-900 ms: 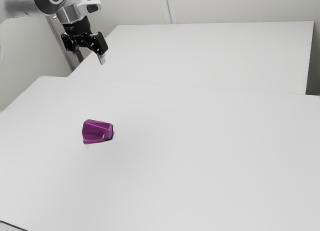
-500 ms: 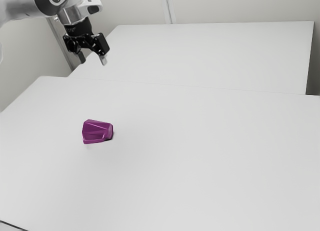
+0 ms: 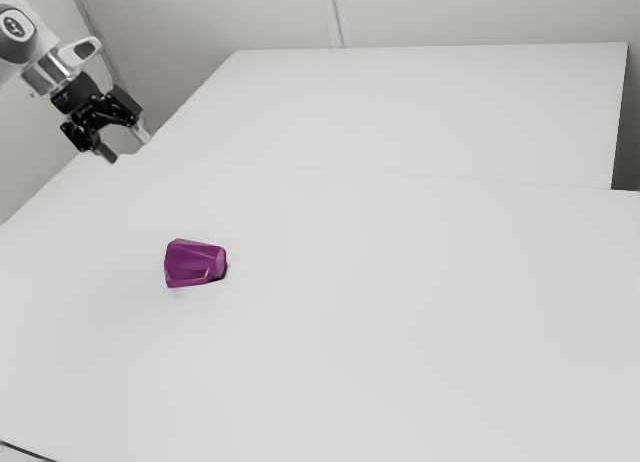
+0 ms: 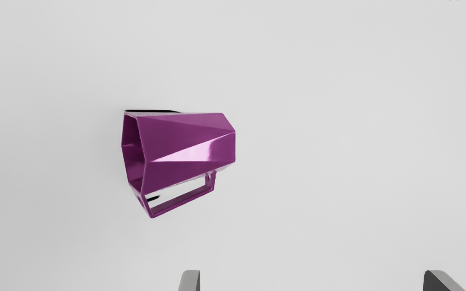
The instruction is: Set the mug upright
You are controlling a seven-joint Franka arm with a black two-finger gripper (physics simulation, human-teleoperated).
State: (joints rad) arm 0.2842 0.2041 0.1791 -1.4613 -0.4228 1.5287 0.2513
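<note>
Two white flat surfaces are stretching across the exterior view: the table [image 3: 400,332] is lying in front, and a second surface [image 3: 420,102] is lying behind it. The arm [image 3: 25,42] is reaching in from the exterior view's upper left. At its end, the black gripper [image 3: 127,147] is hanging in the air, well apart from the mug. Its two fingers [image 4: 190,281] are standing widely spread, and they are holding nothing between them. The purple mug [image 3: 195,264] is resting on its side on the table, in the exterior view's left part, and its wider end is pointing to the exterior view's left. In the wrist view, its faceted wall is shining with one pale reflection, and its open mouth [image 4: 132,151] is facing sideways. The angular handle [image 4: 183,203] is sticking out on the side nearer to the fingers. A thin dark mark [image 4: 150,110] is running along the mug's opposite side.
</note>
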